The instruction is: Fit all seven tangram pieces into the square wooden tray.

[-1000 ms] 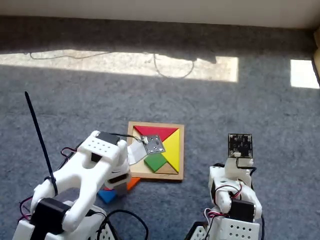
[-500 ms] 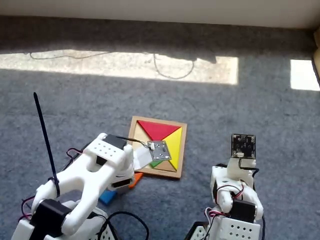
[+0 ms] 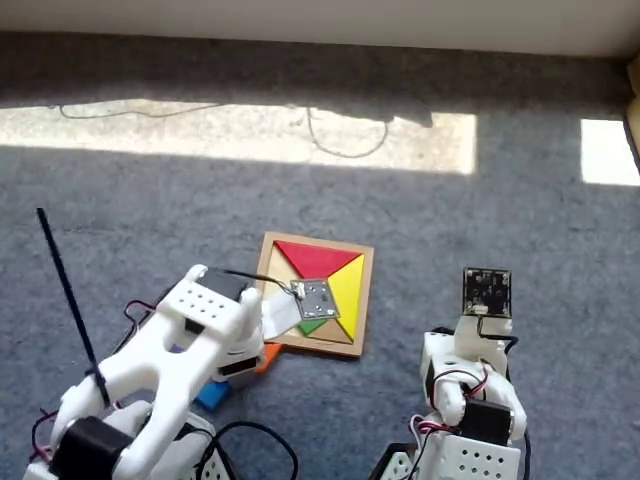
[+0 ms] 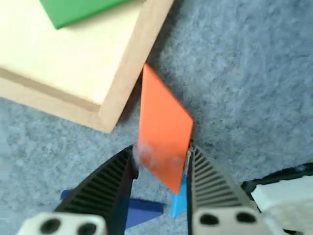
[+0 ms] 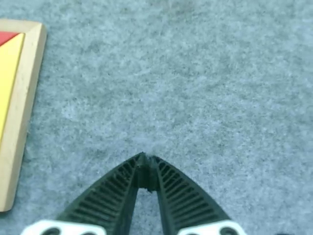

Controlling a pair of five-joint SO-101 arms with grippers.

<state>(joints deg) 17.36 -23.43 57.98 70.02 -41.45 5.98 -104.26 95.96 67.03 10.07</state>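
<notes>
High view: the tray (image 3: 366, 290) lies on the carpet (image 3: 500, 200) between the 2 arms, nearer the left one. In it sit a red piece (image 3: 316, 259), a yellow piece (image 3: 349, 290) and a green piece (image 3: 313, 326), partly hidden by the camera board of the left arm (image 3: 190, 335), which reaches over the tray's near left corner. A sliver of the orange piece (image 3: 266, 360) shows under that arm, just outside the corner. A blue piece (image 3: 212, 393) lies on the carpet beside the arm. The right arm (image 3: 470, 385) stands well apart from the tray, folded back over its base.

Left wrist view: the left gripper (image 4: 160, 152) has its jaws closed against the 2 sides of the orange piece (image 4: 165, 127), a parallelogram tilted up off the carpet. The piece's far corner is just beside the tray's outer wall (image 4: 128, 83); I cannot tell whether they touch. The green piece (image 4: 73, 10) lies on the tray floor. Behind the jaws 2 blue pieces lie on the carpet, a dark one (image 4: 142, 211) and a lighter one (image 4: 179, 203).

Right wrist view: the right gripper (image 5: 145, 159) hangs above bare carpet with its jaws closed together and nothing between them. The tray's wall (image 5: 22, 117) is off to one side, with the yellow piece (image 5: 8, 78) and a corner of the red piece (image 5: 7, 38) inside it.
</notes>
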